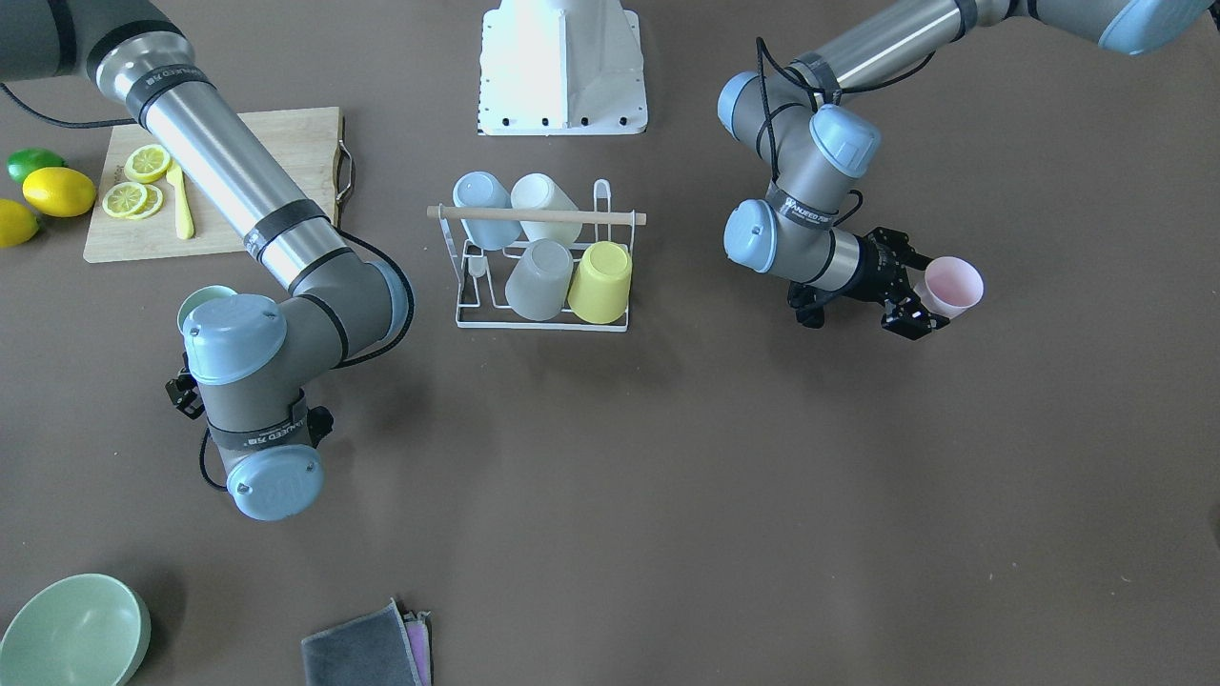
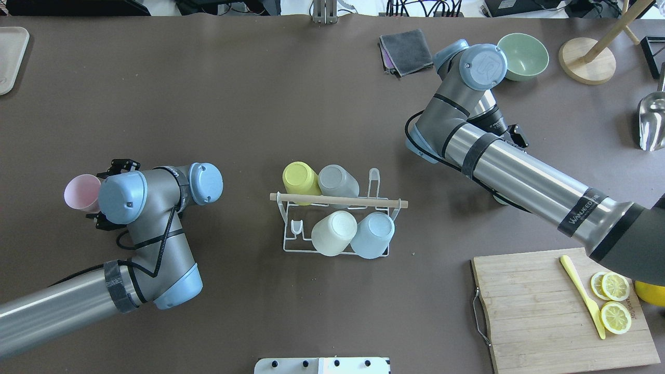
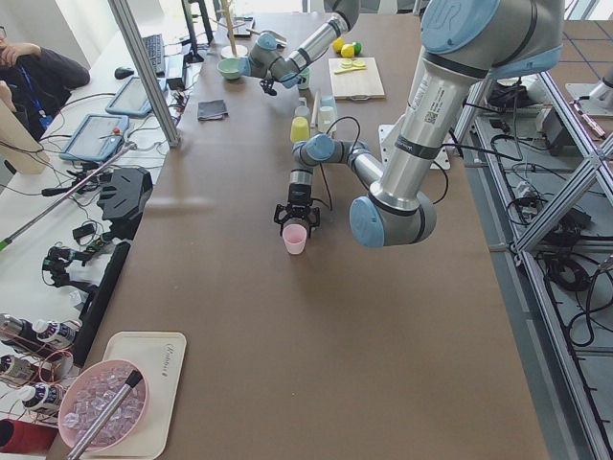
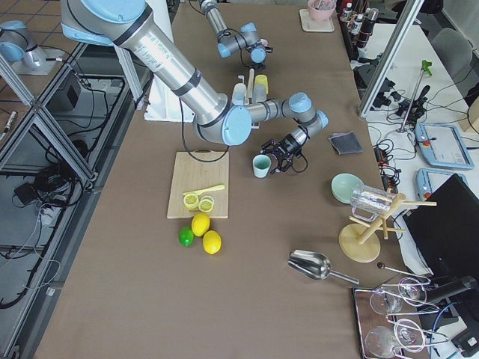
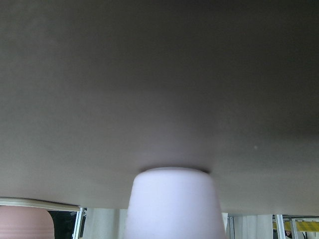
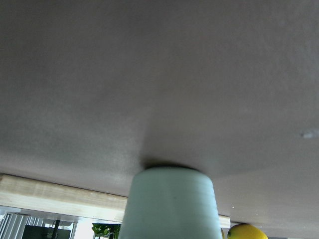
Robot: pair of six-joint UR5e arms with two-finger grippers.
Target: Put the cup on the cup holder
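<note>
The cup holder (image 1: 543,326), a white wire rack with a wooden rod handle (image 1: 534,215), stands mid-table and also shows in the overhead view (image 2: 337,253). It carries several upturned cups: blue, white, grey and yellow. My left gripper (image 1: 926,293) is level with a pink cup (image 1: 953,284) that stands on the table, jaws against its sides. The pink cup also shows in the left wrist view (image 5: 174,204). A mint cup (image 4: 261,166) stands on the table in front of my right gripper (image 4: 278,157), whose fingers are hidden. The mint cup fills the right wrist view's bottom (image 6: 169,204).
A cutting board (image 2: 524,311) with lemon slices and a yellow knife lies by the right arm, with lemons and a lime (image 1: 38,191) beside it. A green bowl (image 2: 526,54), a grey cloth (image 2: 405,49), a wooden stand (image 2: 587,62) and a metal scoop (image 2: 652,122) stand along the far edge.
</note>
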